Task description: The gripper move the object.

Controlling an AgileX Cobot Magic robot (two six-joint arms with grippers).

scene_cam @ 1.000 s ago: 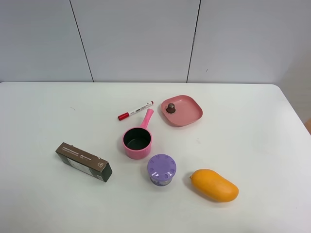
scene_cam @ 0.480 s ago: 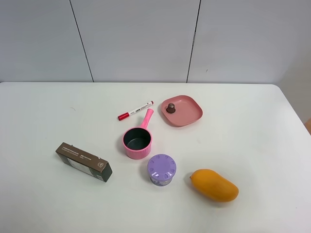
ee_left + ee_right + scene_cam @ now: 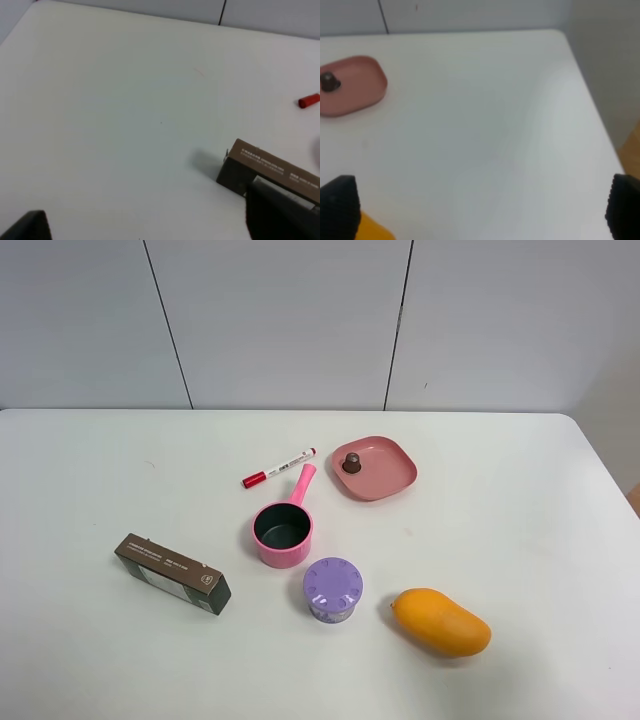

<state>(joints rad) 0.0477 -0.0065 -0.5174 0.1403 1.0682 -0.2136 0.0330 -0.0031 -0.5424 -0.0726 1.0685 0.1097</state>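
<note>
Toward the lower left of the overhead frame, the object (image 3: 172, 573) lies flat and slantwise on the white table (image 3: 500, 530), well apart from the pink saucepan (image 3: 283, 528) and the purple jar (image 3: 333, 589). No arm shows in that overhead view. At the lower edge of the left wrist view the left gripper (image 3: 145, 227) shows two dark fingertips set wide apart, so the claw is open and holding nothing, with one fingertip (image 3: 280, 215) overlapping the box's near end. The right gripper (image 3: 480, 205) is likewise spread open over bare table, the mango (image 3: 370, 227) peeking in beside one fingertip.

The main risk, I judge, is a descent centred off the box, since it sits under one finger rather than between the two. That finger could land on top and tip or skid the light cardboard. Closing along the length rather than across the narrow width could also fail to grip
</note>
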